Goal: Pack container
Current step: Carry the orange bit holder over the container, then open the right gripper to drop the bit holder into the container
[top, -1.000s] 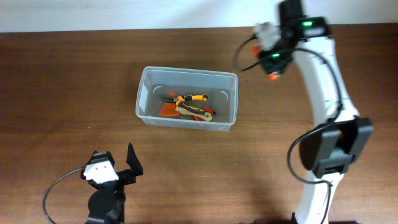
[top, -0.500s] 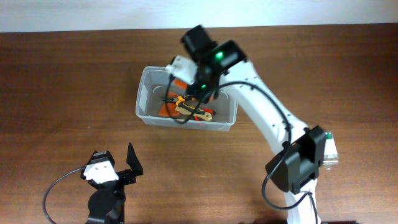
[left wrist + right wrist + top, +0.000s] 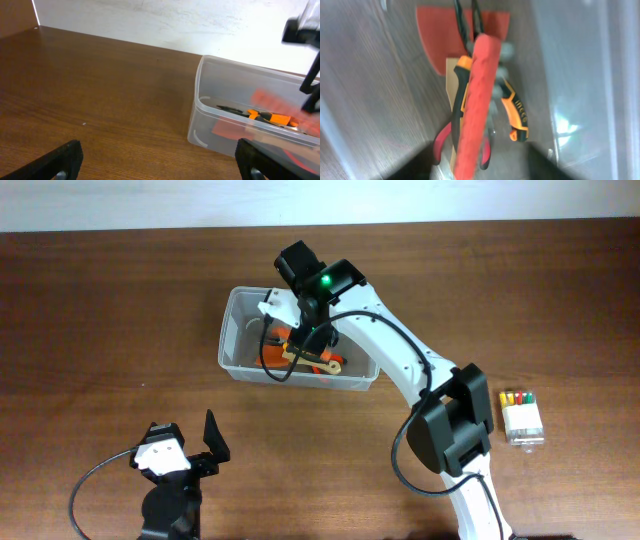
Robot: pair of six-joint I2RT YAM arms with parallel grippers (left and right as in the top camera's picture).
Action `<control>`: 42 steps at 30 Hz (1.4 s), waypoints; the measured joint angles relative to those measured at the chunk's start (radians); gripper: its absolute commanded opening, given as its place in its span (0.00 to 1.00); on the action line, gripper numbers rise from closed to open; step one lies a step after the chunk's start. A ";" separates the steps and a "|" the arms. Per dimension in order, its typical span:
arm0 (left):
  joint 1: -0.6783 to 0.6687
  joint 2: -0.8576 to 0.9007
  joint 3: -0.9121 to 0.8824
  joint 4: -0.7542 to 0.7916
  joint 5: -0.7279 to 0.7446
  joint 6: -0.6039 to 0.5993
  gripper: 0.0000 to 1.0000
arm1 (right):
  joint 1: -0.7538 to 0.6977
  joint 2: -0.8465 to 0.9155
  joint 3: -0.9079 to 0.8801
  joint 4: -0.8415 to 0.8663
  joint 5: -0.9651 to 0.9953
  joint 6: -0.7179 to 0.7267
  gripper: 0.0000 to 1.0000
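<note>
The container [image 3: 240, 296] is a clear tub at the table's middle, also seen in the left wrist view [image 3: 210, 105]. My right gripper [image 3: 305, 330] hangs inside it, jaws wide apart [image 3: 485, 167]. A long red-orange tool handle [image 3: 477, 100] lies between the jaws, touching neither finger, blurred. Under it lie orange-and-black pliers [image 3: 514, 107], red-handled pliers [image 3: 441, 145] and a flat orange piece [image 3: 435, 35]. My left gripper [image 3: 190, 442] rests near the front left, open and empty [image 3: 160, 160].
A small white box of coloured bits [image 3: 521, 416] stands on the wooden table at the right. The right arm's white links [image 3: 400, 360] reach over the container's right end. A pale wall runs along the table's far edge.
My right arm swung from the back right to above the container and down into it. Its jaws spread apart around the red-orange handle. The small white box came into view.
</note>
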 measured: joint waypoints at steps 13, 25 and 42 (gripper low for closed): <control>0.000 0.000 0.000 0.000 0.000 0.000 0.99 | -0.097 -0.096 -0.006 -0.195 0.001 0.067 0.99; 0.000 0.000 0.000 0.000 0.000 0.000 0.99 | -0.539 -0.320 -0.006 -0.464 0.005 0.190 0.99; 0.000 0.000 0.000 0.000 0.000 0.000 0.99 | -0.873 -0.616 -0.269 -0.516 0.020 0.480 0.99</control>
